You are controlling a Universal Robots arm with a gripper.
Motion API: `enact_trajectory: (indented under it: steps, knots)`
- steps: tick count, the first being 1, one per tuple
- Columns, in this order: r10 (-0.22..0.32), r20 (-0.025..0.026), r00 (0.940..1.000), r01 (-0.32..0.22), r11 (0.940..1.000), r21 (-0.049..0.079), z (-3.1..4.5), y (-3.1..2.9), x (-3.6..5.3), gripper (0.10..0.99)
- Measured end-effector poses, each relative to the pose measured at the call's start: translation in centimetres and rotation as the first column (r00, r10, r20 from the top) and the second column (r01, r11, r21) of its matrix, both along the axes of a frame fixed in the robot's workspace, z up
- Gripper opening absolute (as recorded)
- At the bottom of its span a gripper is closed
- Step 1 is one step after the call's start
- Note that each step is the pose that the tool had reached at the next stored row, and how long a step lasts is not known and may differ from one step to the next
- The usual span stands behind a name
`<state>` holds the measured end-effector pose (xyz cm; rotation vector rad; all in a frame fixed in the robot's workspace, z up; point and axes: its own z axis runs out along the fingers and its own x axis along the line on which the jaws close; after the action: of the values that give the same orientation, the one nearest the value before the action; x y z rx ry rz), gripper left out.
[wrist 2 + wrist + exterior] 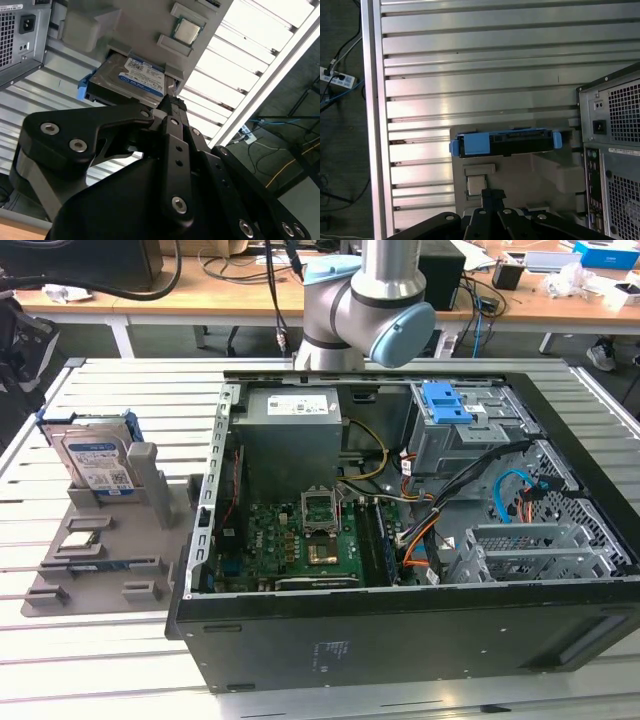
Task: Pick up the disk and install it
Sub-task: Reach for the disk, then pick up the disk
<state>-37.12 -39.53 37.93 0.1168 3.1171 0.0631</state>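
Note:
The disk, a silver drive with a white-and-blue label in a blue carrier frame, stands on edge in a grey holder on the table at the exterior view's left. In the second wrist view the disk shows its label face. In the first wrist view the disk shows its blue carrier edge. My gripper hangs well above the holder with its fingertips together, holding nothing. In the first wrist view my gripper sits over the holder beside the disk, apart from it.
An open computer case lies in the table's middle, with a motherboard, cables, a blue bracket and metal drive cages. A small square chip rests in the holder. The case's rear panel stands close to the holder.

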Motion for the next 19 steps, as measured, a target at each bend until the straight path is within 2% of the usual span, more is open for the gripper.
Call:
enact_trajectory:
  steps: [7,10,14,17,19]
  knots:
    - [0.000,0.0001,1.0000,0.000,1.0000,0.000,-0.01,0.00,0.02,0.106]
    - [0.042,0.0001,0.9991,-0.042,0.9991,0.000,-0.01,0.00,0.02,0.106]
    - [0.154,0.0001,0.9881,-0.154,0.9881,0.000,0.00,0.00,0.02,0.106]
    - [0.199,0.0001,0.9799,-0.199,0.9799,0.000,0.00,0.00,0.02,0.106]
    - [0.263,0.0002,0.9649,-0.263,0.9649,0.000,-0.01,0.00,0.02,0.106]
